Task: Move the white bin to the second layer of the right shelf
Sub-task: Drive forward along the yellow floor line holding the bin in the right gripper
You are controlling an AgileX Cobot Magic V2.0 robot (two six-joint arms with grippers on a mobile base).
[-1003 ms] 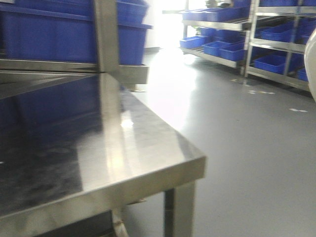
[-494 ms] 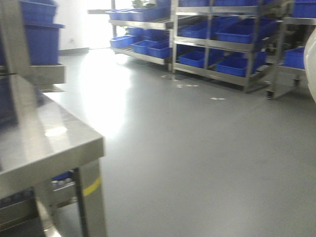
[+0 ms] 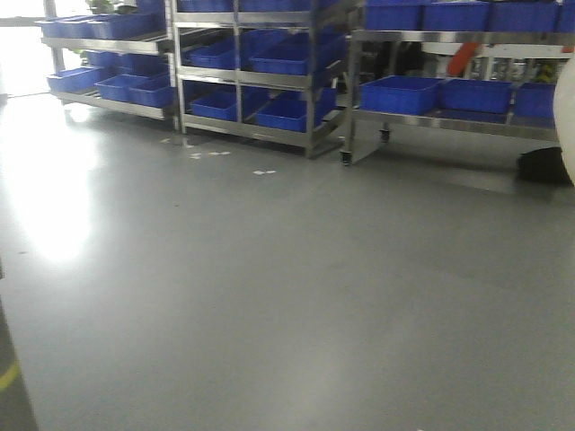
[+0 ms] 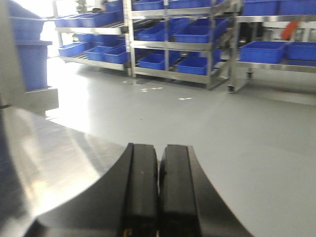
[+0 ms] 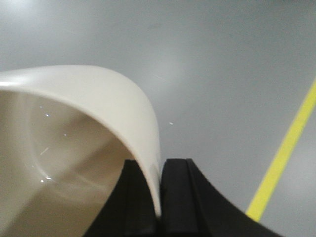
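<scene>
Clamped with the right gripper (image 5: 159,197) on the side wall of the white bin (image 5: 84,103): one black finger (image 5: 132,197) inside the tub, the other outside, rim pinched tight between. Held clear of any surface, mouth toward the wrist camera, glossy cream inside showing. Below and beyond, only grey floor (image 5: 222,59), with a yellow line (image 5: 285,148) running diagonally at right. In the front view, just a cream sliver of the bin at the right edge.

Nearly together pad to pad on the left gripper (image 4: 158,192), with a narrow gap showing. Hanging above the edge of the steel bench (image 4: 54,153), bare steel left of the fingers, floor right of them. Past the bench's far left corner, a stack of blue crates (image 4: 29,54).

Well apart from the bin, across open floor: steel racks (image 3: 177,81) along the back, loaded with more blue crates. Right shelf second layer (image 3: 278,79) taken as the middle level of the right-hand rack, crates sitting on it; roller tracks too small to make out. Right of that rack, a flat-shelved cart (image 3: 449,123) on castors, crates on its shelves too. Small white marks (image 3: 263,171) on the floor in front of the racks.
</scene>
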